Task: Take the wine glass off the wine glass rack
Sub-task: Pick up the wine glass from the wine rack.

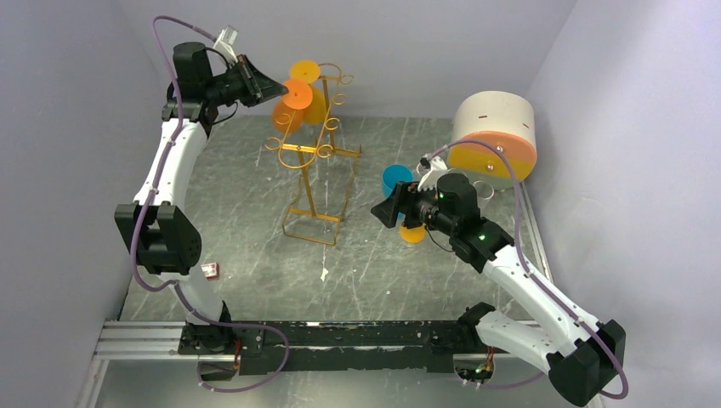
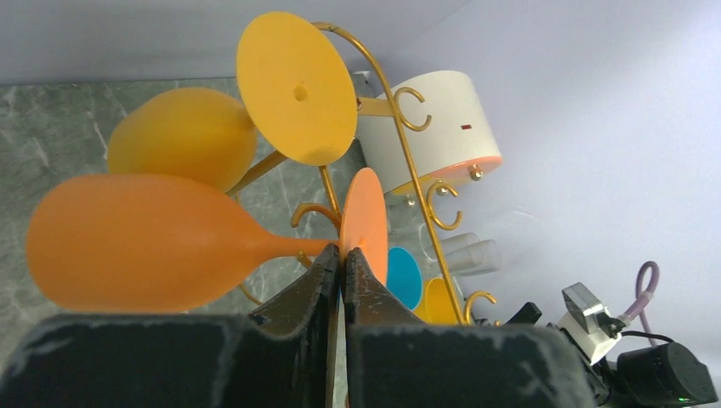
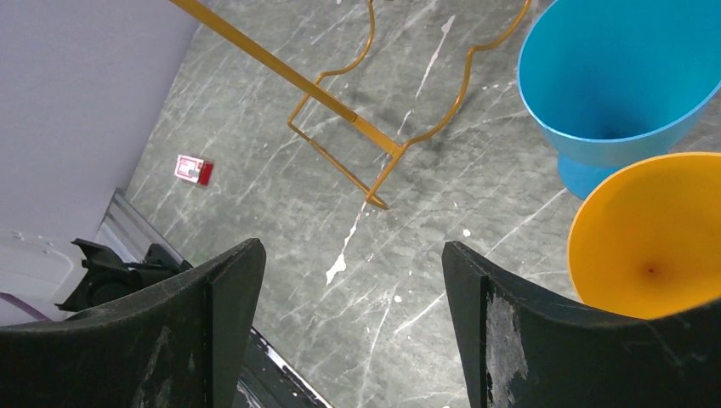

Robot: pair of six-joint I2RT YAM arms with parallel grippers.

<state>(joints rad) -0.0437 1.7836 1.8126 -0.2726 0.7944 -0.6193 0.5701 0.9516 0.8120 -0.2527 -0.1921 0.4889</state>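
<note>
Wine glass (image 2: 127, 242), the orange one, is up at the top of the rack (image 3: 289, 78) toward the tabletop's far edge, the left fingers (image 2: 310, 289) clamped on its stem beside the foot. Right fingers (image 3: 212, 306) stand wide apart, holding nothing, over a blue cup (image 3: 621, 76) and a yellow cup (image 3: 655, 238).

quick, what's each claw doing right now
left claw: closed on the stem of the orange wine glass
right claw: open, holding nothing

Grey marbled table (image 1: 255, 246). White drum with orange end (image 1: 493, 136) lies on its side, right rear. Blue cup (image 3: 621, 76) and yellow cup (image 3: 650, 238) stand upright, just beside each other. Small red-and-white block (image 1: 209, 270) lies at left.
</note>
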